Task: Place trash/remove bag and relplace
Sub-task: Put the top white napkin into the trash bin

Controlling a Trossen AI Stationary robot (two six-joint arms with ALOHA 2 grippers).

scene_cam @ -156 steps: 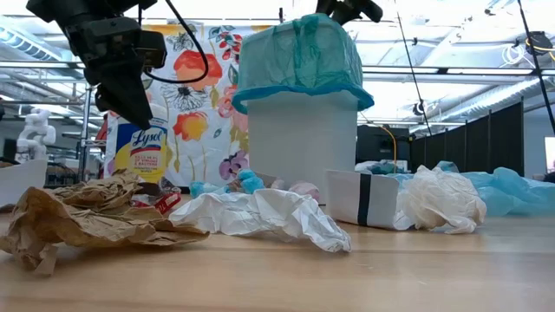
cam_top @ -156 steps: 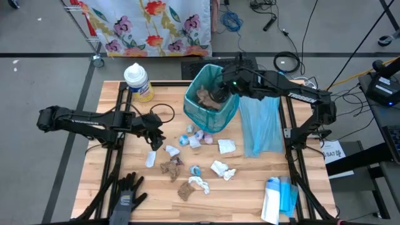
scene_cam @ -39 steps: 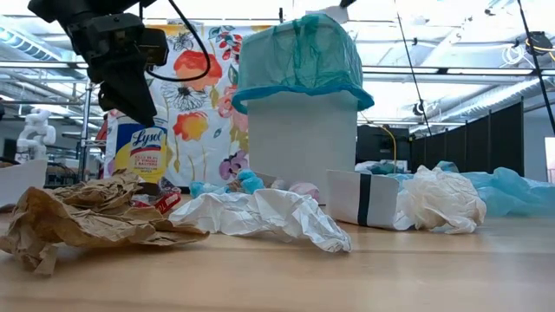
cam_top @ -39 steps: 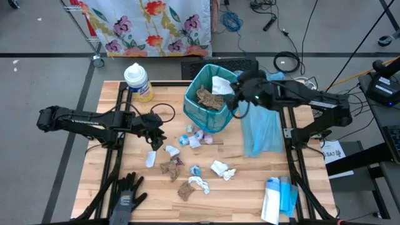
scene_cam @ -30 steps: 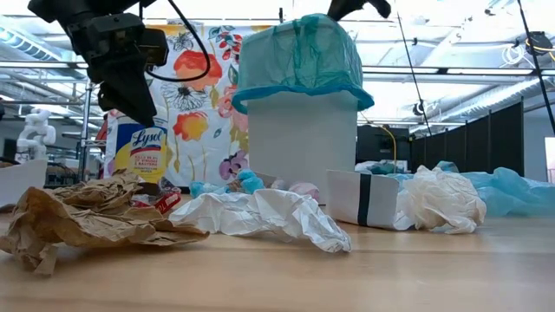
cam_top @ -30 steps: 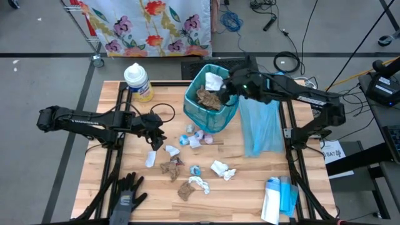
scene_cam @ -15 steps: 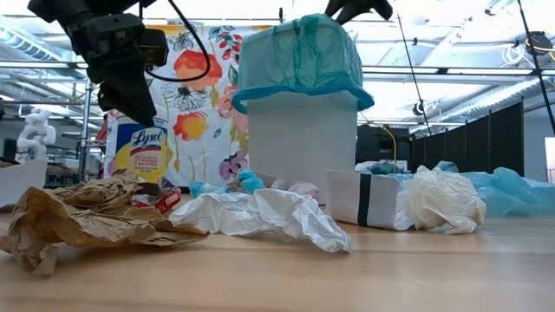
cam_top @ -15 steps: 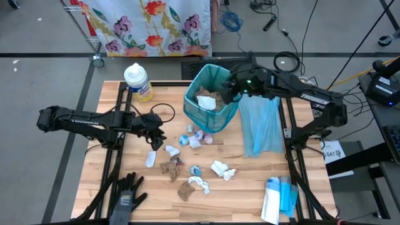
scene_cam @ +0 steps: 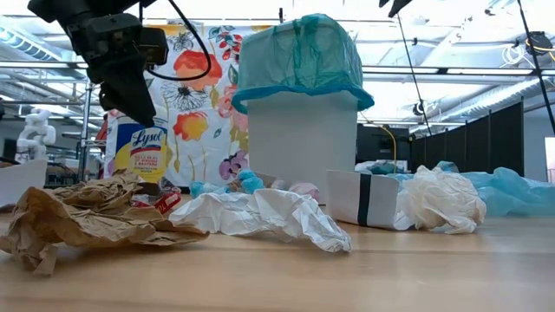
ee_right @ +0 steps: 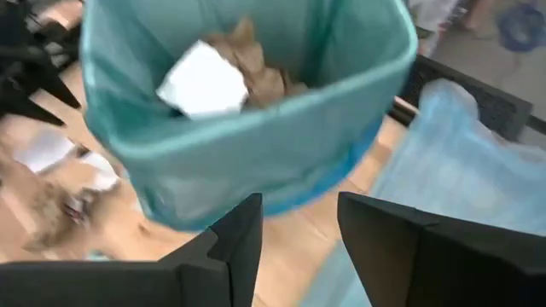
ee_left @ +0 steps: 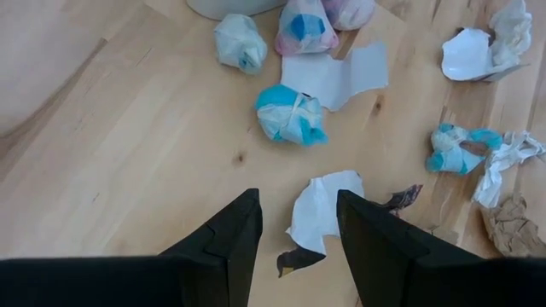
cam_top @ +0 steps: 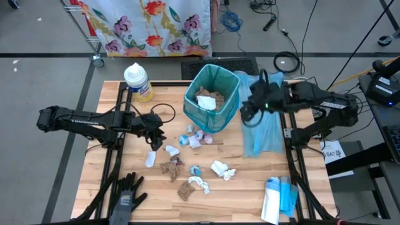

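Lying scattered, the trash [cam_top: 194, 169] spreads lengthwise from the bin [cam_top: 211, 97] toward the table's front edge.

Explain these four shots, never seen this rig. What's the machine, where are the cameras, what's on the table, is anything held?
Two dark robot arms work at a wooden table. One camera looks straight down, one sits at table-top level, and one rides on each wrist, looking past that arm's fingers. The bin, lined with a teal bag, already holds a brown wad and a white piece. Scattered trash lies in front of it; a spare blue bag lies to its right, a wipes tub to its left, a black glove at the near edge. The left gripper hangs open over a white scrap. The right gripper is open beside the bin. Neither holds anything.
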